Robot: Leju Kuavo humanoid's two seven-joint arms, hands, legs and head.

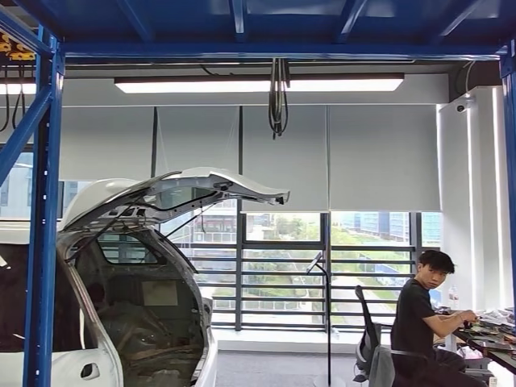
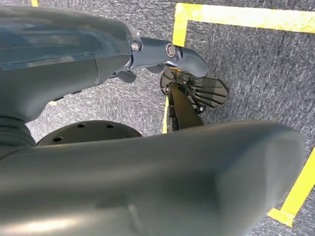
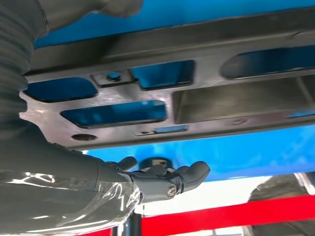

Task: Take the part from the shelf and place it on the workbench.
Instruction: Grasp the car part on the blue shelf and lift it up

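the flat grey part (image 3: 167, 93), a plate with cut-out windows, lies against a blue surface (image 3: 241, 152). the right hand (image 3: 163, 179) is just beside the part's long edge, its dark fingers (image 3: 193, 173) stretched out and close together, holding nothing; whether they touch the part i cannot tell. the left hand (image 2: 167, 54) hangs over grey carpet (image 2: 260, 73) with yellow tape (image 2: 241, 14), fingers extended, nothing in them. in the head view, a white car (image 1: 139, 282) with raised hatch stands beside a blue shelf post (image 1: 43, 226); a seated person (image 1: 426, 322) is well apart from the car.
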